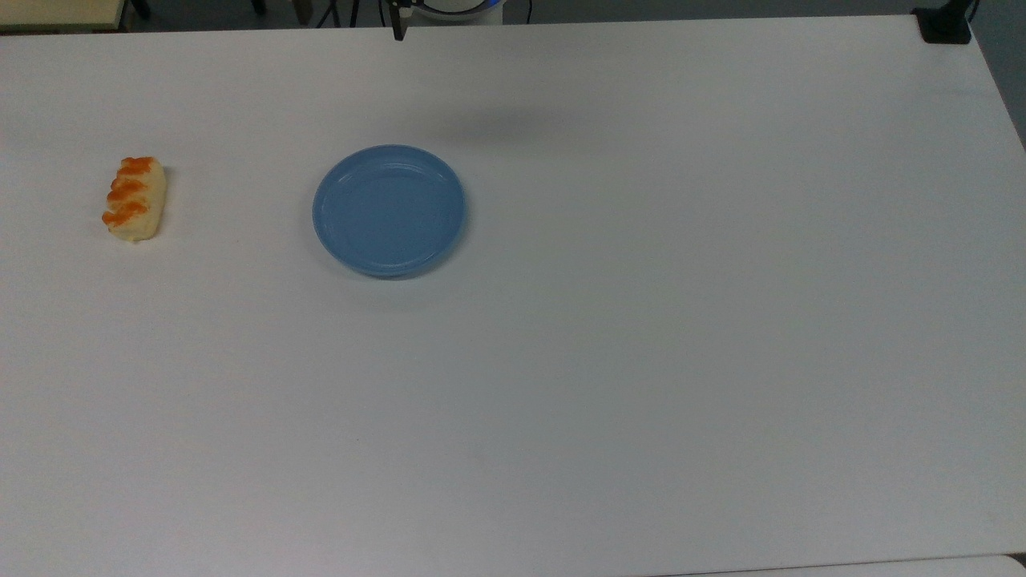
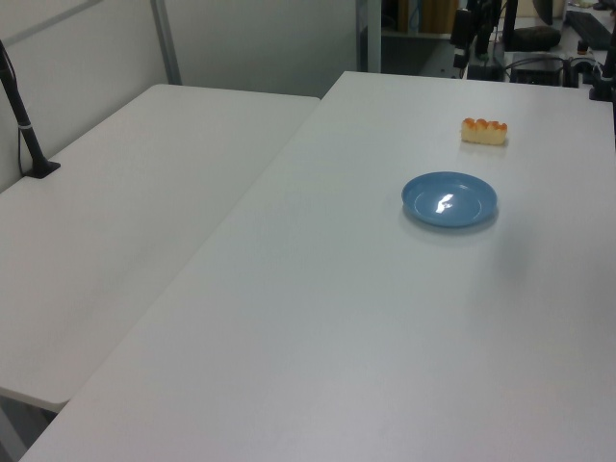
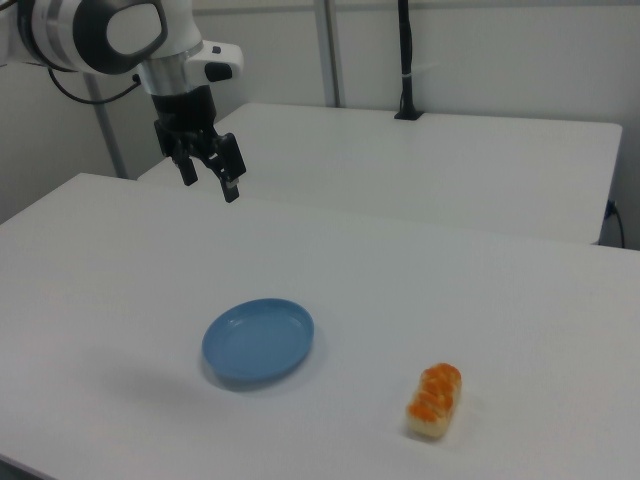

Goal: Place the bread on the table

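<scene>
Where the bread (image 1: 135, 199) lies, it rests flat on the white counter (image 1: 641, 361), striped side up, with nothing gripping it. In the top view it sits out at nine o'clock from the blue plate (image 1: 389, 211), well apart from the plate, its long axis running roughly twelve to six. In the left view the bread (image 2: 484, 130) lies at about one o'clock from the plate (image 2: 449, 200), and in the right view the bread (image 3: 434, 401) lies at about four o'clock from the plate (image 3: 258, 340), near the counter's (image 3: 500, 290) front edge. The plate holds nothing.

The gripper (image 3: 209, 181) hangs in the air in the right view, high above the counter at about eleven o'clock from the plate and far from the bread. Its black jaws stand apart with nothing between them, and they point downward. Above them rises the white arm (image 3: 100, 32) with a dark cable looping off it. In the top view a faint shadow (image 1: 513, 124) lies on the counter at about one o'clock from the plate.

A second white table (image 2: 125, 212) stands alongside the counter (image 2: 385, 318), on the left view's left, with a black post (image 2: 24, 115) clamped at its far side.
</scene>
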Action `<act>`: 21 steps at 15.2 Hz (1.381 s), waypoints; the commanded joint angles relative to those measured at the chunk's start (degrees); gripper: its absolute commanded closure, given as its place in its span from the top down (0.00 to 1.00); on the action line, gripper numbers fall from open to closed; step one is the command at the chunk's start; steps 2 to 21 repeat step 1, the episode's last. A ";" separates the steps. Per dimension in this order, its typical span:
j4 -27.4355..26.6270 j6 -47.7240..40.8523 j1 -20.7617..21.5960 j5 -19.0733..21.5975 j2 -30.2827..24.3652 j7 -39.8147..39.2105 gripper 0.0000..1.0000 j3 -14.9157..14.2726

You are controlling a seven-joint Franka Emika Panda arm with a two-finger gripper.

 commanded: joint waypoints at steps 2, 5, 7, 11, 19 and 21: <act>-0.22 -0.56 0.76 0.18 -0.05 -8.05 1.00 -1.76; -0.22 -0.56 0.76 0.18 -0.05 -8.05 1.00 -1.76; -0.22 -0.56 0.76 0.18 -0.05 -8.05 1.00 -1.76; -0.22 -0.56 0.76 0.18 -0.05 -8.05 1.00 -1.76; -0.22 -0.56 0.76 0.18 -0.05 -8.05 1.00 -1.76; -0.22 -0.56 0.76 0.18 -0.05 -8.05 1.00 -1.76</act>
